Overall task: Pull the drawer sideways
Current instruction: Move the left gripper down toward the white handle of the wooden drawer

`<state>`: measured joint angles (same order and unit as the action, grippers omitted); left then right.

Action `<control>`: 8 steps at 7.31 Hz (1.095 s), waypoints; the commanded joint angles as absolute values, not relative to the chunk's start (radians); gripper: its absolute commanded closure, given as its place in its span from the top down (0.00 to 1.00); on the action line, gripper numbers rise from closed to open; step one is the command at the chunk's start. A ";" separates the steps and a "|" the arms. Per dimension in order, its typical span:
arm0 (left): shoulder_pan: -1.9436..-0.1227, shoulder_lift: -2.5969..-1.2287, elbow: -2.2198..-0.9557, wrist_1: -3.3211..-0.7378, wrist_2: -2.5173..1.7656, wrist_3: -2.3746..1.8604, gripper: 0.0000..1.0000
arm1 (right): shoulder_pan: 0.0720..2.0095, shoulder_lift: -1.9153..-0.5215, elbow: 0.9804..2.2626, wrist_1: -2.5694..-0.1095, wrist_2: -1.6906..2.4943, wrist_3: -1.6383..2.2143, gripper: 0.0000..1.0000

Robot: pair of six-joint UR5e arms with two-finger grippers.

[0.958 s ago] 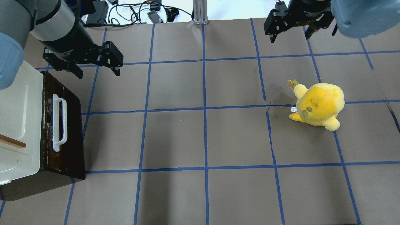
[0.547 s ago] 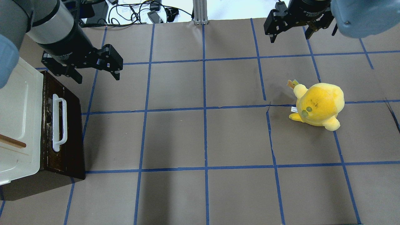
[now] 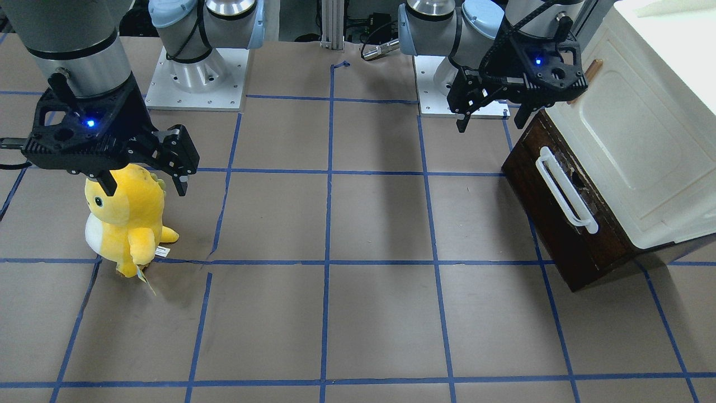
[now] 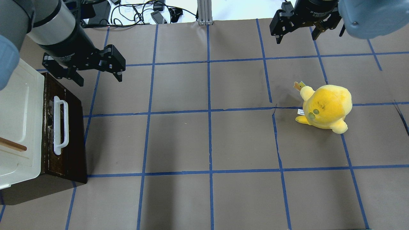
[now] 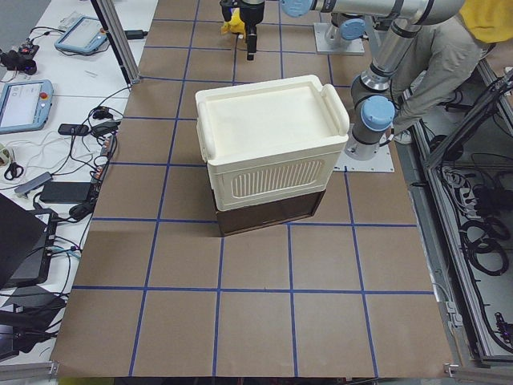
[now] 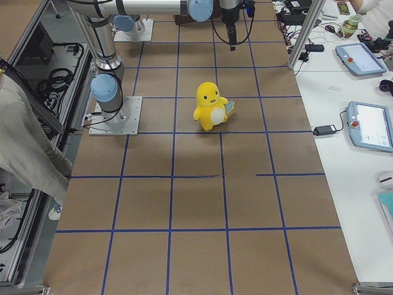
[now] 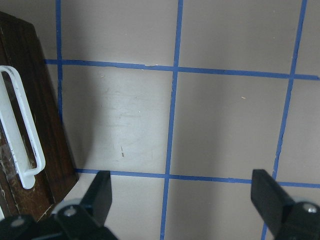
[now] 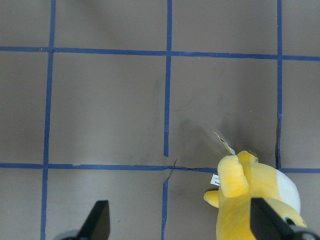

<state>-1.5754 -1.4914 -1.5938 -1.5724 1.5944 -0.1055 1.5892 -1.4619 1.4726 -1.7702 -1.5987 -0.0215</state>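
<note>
The left arm reaches in with its wrist turned down. The left gripper (image 4: 99, 80) hangs above the worktop (image 4: 207, 143), jaws wide apart and empty, close to the drawer (image 4: 72, 127) but not touching it. The drawer sits at the worktop's left edge under a cream cabinet (image 4: 19, 111), its dark front and white handle (image 4: 60, 126) facing the middle.

The overhead view puts the gripper by one end of the drawer and the front-facing view by the other, so I cannot tell which end. The left wrist view shows the handle at its left edge and bare worktop between the fingers (image 7: 100, 192).

The right gripper (image 4: 297, 36) points down above a yellow plush (image 4: 326, 108), jaws apart. The side view from the left hides the drawer's front.
</note>
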 commanded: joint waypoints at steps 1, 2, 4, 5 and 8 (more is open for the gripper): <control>-1.575 -1.500 -1.591 -1.565 1.600 -0.107 1.00 | 1.589 -1.462 1.473 -1.770 -1.600 -0.021 1.00; -1.574 -1.514 -1.595 -1.563 1.623 -0.107 1.00 | 1.589 -1.462 1.473 -1.770 -1.598 -0.021 1.00; -1.569 -1.598 -1.598 -1.559 1.690 -0.113 1.00 | 1.589 -1.462 1.473 -1.770 -1.598 -0.021 1.00; -1.560 -1.655 -1.609 -1.559 1.772 -0.112 1.00 | 1.589 -1.462 1.473 -1.770 -1.600 -0.021 1.00; -1.560 -1.833 -1.654 -1.537 1.946 -0.214 1.00 | 1.589 -1.462 1.473 -1.770 -1.600 -0.021 1.00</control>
